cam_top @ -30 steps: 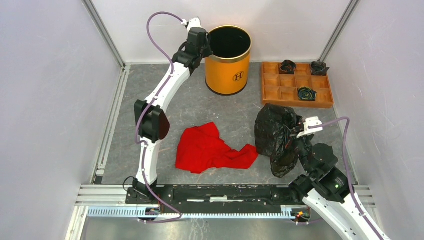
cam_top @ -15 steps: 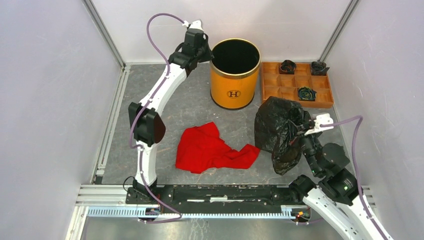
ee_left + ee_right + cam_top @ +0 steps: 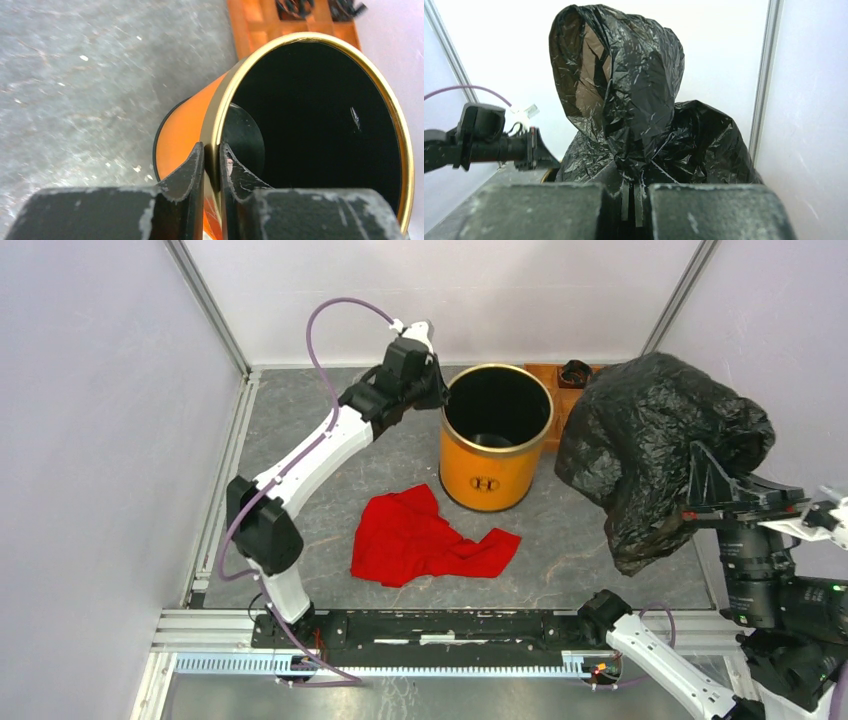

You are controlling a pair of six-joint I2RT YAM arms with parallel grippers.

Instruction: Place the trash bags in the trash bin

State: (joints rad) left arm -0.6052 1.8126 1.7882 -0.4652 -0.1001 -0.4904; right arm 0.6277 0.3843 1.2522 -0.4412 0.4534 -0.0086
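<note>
The orange-yellow trash bin (image 3: 487, 465) with gold rim and "H" logo stands mid-table, upright. My left gripper (image 3: 437, 390) is shut on its rim at the left side; in the left wrist view the fingers (image 3: 192, 167) pinch the gold rim of the bin (image 3: 187, 132). The large crinkled black trash bag (image 3: 655, 445) hangs high in the air at the right, held by my right gripper (image 3: 705, 502), which is shut on it. In the right wrist view the bag (image 3: 639, 115) fills the middle above my gripper (image 3: 633, 192).
A red cloth (image 3: 425, 538) lies crumpled on the grey table in front of the bin. The orange-brown compartment tray (image 3: 560, 380) with a small dark bundle (image 3: 574, 371) sits behind, mostly hidden by the bag. White walls enclose the table.
My right gripper has lifted the black bag high off the table and up toward the camera. My left gripper has dragged the bin toward the front right.
</note>
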